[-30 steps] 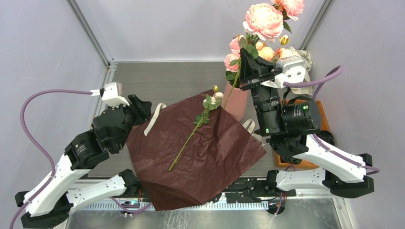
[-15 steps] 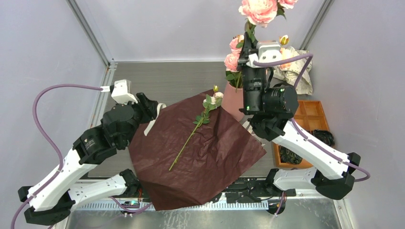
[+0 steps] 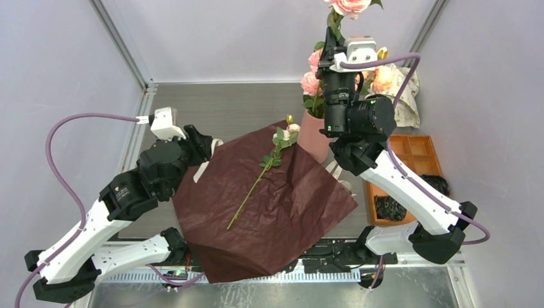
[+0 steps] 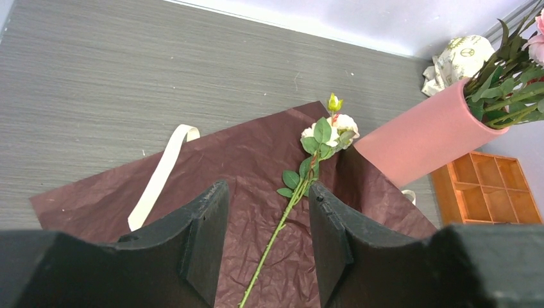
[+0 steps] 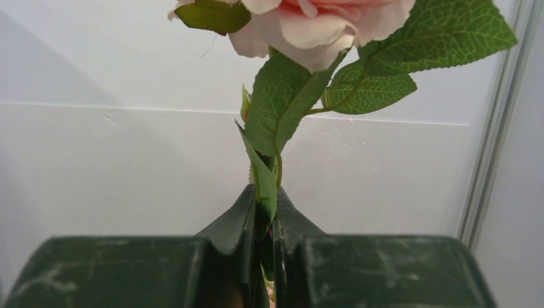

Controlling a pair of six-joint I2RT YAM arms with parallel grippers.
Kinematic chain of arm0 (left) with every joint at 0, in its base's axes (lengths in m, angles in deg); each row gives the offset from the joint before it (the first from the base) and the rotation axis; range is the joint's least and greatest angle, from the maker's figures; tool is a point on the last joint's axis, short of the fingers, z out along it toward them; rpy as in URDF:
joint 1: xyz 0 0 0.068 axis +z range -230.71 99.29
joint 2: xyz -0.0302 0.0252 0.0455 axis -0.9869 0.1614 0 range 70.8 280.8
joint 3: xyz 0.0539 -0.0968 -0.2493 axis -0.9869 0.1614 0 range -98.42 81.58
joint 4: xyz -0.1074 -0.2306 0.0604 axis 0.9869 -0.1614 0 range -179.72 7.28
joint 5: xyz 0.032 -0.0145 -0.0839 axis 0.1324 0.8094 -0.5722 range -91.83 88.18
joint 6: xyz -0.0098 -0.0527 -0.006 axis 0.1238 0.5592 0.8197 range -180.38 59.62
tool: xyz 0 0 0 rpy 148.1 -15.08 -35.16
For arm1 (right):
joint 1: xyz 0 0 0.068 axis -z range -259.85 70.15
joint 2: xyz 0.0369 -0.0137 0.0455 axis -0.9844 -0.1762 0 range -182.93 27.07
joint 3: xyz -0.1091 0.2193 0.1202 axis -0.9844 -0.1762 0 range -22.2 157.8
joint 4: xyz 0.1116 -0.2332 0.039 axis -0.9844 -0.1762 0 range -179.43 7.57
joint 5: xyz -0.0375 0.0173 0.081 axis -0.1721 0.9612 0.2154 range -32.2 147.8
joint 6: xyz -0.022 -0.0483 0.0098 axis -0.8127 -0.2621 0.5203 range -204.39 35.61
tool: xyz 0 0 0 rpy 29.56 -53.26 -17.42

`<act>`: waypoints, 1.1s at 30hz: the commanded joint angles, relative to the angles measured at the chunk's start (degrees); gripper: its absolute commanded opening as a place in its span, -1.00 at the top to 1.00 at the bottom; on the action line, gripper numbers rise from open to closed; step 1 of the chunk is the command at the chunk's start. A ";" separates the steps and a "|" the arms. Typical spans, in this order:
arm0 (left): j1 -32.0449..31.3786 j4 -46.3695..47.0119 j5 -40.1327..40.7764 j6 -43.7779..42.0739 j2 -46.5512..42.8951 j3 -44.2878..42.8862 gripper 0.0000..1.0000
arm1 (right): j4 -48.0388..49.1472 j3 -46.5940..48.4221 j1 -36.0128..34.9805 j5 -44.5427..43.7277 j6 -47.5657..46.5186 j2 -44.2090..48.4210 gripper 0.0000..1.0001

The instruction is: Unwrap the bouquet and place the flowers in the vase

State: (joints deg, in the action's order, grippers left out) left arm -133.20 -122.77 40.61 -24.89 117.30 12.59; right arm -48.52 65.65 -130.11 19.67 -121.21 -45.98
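Since the right gripper [image 5: 268, 212] pinches one rose [image 5: 321, 19] by its thin stalk above the vase [image 3: 315, 138], the bloom could swing and snag the flowers [image 3: 312, 80] already there, perhaps three, and miss the mouth. One vase stands at the paper's [image 3: 289, 218] far right corner; one sprig [image 3: 256, 183] lies mid-paper; left gripper [image 4: 268, 192] hangs half-open, empty

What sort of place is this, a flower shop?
Probably a robot test booth, not a shop: plain white walls, left arm and right arm bolted to grey table, a vase as prop.
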 commanded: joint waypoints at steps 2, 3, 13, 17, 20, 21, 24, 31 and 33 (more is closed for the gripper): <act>-0.24 2.92 1.27 -0.53 -0.53 0.21 0.01 | 1.00 -0.91 0.77 0.80 2.84 0.82 0.99; -0.26 2.92 1.33 -0.46 -0.58 0.32 0.01 | 0.99 -1.64 0.79 0.58 3.19 1.08 0.99; -0.24 3.41 0.74 -0.17 0.16 0.70 0.01 | 1.26 -9.56 1.04 -1.02 5.97 3.75 0.99; -0.24 3.79 0.40 -0.21 0.81 0.68 0.01 | 1.91 -13.95 1.04 -2.04 7.16 5.24 0.99; -0.24 4.09 0.20 -0.23 1.18 0.78 0.01 | 2.37 -17.24 1.04 -2.87 7.70 6.33 0.99; -0.24 4.27 0.12 -0.24 1.36 0.85 0.01 | 2.46 -18.22 1.04 -3.11 7.98 6.69 0.99; -0.24 4.69 -0.13 -0.23 1.84 0.96 0.02 | 3.16 -21.13 1.14 -4.13 8.49 7.49 0.99; -0.24 5.40 -1.05 -0.24 2.91 1.03 0.02 | 3.36 -25.98 1.43 -6.64 9.79 7.83 0.99; -0.18 5.53 -1.19 -0.20 3.07 0.98 0.02 | 3.15 -26.97 1.71 -7.11 10.64 7.64 0.99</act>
State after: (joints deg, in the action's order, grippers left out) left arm -133.20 -121.00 39.58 -24.87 120.21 13.59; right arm -42.12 41.54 -129.08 16.59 -112.77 -36.93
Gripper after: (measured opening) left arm 0.492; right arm 0.148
